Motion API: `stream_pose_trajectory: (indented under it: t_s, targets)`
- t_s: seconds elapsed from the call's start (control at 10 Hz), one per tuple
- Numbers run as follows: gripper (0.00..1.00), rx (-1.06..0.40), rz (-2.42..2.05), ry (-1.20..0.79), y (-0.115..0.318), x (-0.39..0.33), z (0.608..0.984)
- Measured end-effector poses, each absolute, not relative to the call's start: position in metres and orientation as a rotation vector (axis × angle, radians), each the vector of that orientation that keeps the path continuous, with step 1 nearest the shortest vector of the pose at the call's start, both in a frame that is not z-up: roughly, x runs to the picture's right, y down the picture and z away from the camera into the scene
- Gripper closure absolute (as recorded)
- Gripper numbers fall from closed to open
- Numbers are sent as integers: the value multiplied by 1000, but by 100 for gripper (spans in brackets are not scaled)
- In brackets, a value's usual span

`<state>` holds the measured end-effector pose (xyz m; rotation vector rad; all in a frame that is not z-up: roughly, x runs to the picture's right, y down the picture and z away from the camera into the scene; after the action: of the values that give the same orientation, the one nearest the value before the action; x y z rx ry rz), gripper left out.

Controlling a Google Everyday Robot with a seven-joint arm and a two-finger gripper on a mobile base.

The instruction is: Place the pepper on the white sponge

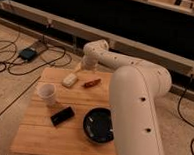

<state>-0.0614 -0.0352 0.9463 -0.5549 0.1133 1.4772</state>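
Camera view, single entry.

Item, arm: white jointed arm rising from lower right, bent over the far edge of the table. Gripper (pixel 85 65) hung at that far edge, just behind the white sponge (pixel 69 80) and the pepper (pixel 91 82). Whether it was open or closed could not be told; it appeared to hold nothing.

Item, pepper: lay flat on the table, just beside the sponge on its right, apart from it and not on it.

Step, as judged: approach to the pick, the grasp not yet made. The next move would call for lowering onto the pepper, closing across its narrow body, lifting, then a short carry left onto the sponge.

Item, surface: slatted wooden table (pixel 61 142), pale. It also bore a white cup (pixel 47 92) at the left, a flat black device (pixel 61 115) near the middle and a dark round dish (pixel 98 126) toward the front.

Item, room: tan floor with loose cables (pixel 11 61) and a small box (pixel 28 53) at the left; dark wall with a pale rail (pixel 54 23) behind.
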Motion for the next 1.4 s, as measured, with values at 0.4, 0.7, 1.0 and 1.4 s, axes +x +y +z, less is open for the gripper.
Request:
stream_pose_trajectory:
  t_s: [0.4,0.7,1.0,1.4]
  targets:
    - [26,-560,1534,223,-12,-42,944]
    - [26,-561,1558,271,-4,-34,941]
    - [26,-567,1589,294,2,-31,949]
    - [26,-598,1610,349,15,-22,969]
